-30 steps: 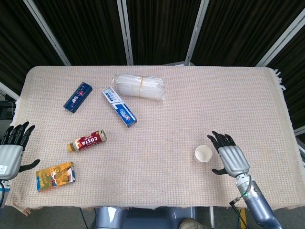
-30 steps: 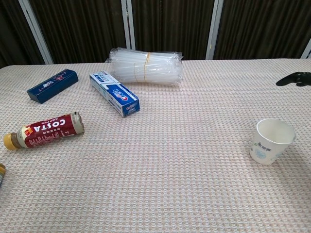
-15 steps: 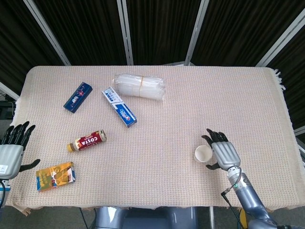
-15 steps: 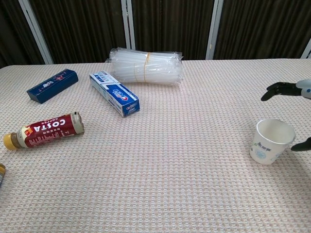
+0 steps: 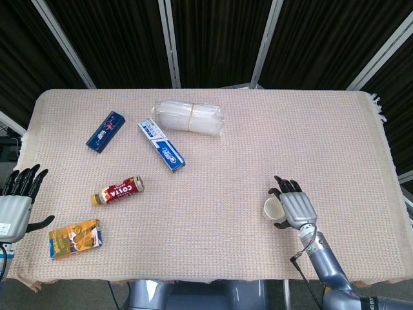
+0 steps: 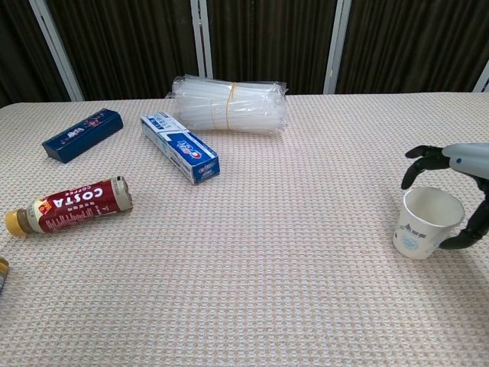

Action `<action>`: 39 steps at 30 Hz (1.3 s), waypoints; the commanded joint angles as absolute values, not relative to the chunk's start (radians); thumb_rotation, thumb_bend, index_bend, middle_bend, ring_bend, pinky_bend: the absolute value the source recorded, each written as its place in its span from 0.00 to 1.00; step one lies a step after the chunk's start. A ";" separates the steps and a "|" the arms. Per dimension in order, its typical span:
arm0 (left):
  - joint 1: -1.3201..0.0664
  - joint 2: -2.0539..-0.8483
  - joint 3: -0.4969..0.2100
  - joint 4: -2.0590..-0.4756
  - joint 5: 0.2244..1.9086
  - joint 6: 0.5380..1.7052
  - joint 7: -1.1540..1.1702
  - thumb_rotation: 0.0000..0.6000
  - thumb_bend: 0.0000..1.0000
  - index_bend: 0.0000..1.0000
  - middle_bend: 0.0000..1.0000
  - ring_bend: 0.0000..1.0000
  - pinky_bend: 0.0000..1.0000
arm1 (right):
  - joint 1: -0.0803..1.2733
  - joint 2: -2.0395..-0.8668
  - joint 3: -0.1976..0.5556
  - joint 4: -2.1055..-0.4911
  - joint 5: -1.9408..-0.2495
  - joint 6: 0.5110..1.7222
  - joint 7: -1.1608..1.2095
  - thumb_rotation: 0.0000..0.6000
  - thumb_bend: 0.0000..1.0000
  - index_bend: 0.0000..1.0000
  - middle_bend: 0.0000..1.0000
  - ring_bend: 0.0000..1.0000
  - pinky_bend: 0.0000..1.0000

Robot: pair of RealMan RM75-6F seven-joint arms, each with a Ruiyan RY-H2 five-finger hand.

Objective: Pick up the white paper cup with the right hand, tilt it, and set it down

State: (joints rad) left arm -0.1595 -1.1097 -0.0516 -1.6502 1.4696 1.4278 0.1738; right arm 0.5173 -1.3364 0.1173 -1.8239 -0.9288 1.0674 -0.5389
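light: even, bright overhead | shadows: soft, faint | backdrop: dark | focus: sharp, edges perhaps slightly distorted

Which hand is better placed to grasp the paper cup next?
The right hand: its open fingers already curve around the upright cup. The left hand sits open at the table's opposite edge, far from it.

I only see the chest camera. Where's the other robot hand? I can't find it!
Observer: The left robot hand is just off the table's left front corner, fingers spread, holding nothing.
Operator: Is there something close to it?
Observer: Yes, an orange snack packet lies flat on the table just to its right, below the Costa bottle.
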 commanded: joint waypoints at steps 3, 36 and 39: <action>-0.159 -1.110 -0.052 -1.650 1.469 1.428 0.174 1.00 0.00 0.00 0.00 0.00 0.00 | 0.520 -1.351 0.116 -1.816 -0.934 1.083 -0.536 1.00 0.18 0.38 0.00 0.00 0.00; -0.161 -1.112 -0.055 -1.655 1.461 1.426 0.185 1.00 0.00 0.00 0.00 0.00 0.00 | 0.627 -1.428 0.255 -1.715 -0.707 0.986 -0.397 1.00 0.19 0.45 0.05 0.00 0.00; -0.162 -1.112 -0.056 -1.657 1.459 1.425 0.187 1.00 0.00 0.00 0.00 0.00 0.00 | 0.638 -1.425 0.256 -1.692 -0.677 0.982 -0.403 1.00 0.19 0.45 0.05 0.00 0.00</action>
State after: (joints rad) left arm -0.1616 -1.1117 -0.0556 -1.6567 1.4594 1.4251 0.1874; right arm 0.6291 -1.4270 0.2535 -1.7026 -0.6903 0.9880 -0.3990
